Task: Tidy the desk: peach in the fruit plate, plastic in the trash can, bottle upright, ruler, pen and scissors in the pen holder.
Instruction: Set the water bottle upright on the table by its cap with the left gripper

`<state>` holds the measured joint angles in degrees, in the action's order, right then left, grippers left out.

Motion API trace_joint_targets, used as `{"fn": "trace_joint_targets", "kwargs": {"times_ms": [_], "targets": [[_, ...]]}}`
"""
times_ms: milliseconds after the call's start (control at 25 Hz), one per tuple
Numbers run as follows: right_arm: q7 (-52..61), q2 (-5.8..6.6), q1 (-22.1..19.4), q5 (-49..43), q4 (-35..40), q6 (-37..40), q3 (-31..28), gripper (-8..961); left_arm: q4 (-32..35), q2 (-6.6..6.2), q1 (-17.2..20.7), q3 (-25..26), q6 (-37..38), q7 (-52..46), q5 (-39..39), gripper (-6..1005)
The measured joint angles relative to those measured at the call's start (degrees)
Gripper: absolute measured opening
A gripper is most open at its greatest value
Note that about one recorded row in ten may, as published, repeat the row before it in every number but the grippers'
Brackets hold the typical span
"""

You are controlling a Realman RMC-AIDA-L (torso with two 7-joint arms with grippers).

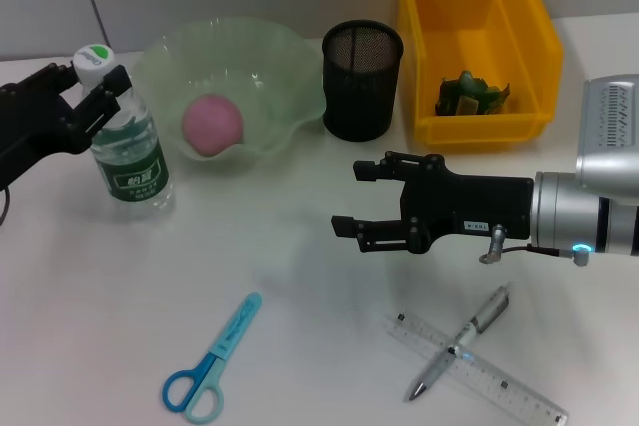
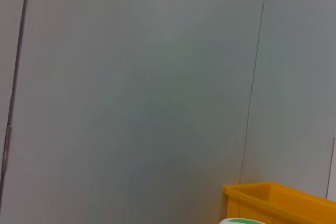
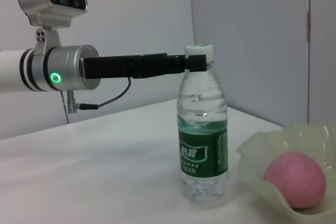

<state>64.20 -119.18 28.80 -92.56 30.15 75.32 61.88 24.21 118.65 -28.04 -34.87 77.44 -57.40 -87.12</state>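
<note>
The bottle stands upright on the worktop, w/ the left gripper at its neck just under the white cap; the fingers sit on both sides of the neck, but I cannot tell if they really press it or are already loose. The peach lies in the fruit plate, and the plastic is inside the yellow trash can, so these parts look done. The right gripper hovers over the middle of the worktop, jaws apart and holding nothing. Not yet stored: scissors near the front edge, and the pen lying across the ruler — both touching, front right. The pen holder stands between plate and can, apparently empty. Risks, in my judgement: if the left arm pulls back sideways w/o opening fully, the tall light bottle can tip again. Also, taking the pen may drag the ruler under it, and the flat ruler is hard to pinch — it can slip.
</note>
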Motion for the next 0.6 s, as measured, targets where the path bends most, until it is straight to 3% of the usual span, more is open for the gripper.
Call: {"fn": "trace_joint_targets", "kwargs": {"times_ms": [600], "targets": [[0.05, 0.0, 0.01, 0.0, 0.04, 0.0, 0.0, 814, -1.61, 0.09, 0.0, 0.2, -0.01, 1.54, 0.09, 537]]}}
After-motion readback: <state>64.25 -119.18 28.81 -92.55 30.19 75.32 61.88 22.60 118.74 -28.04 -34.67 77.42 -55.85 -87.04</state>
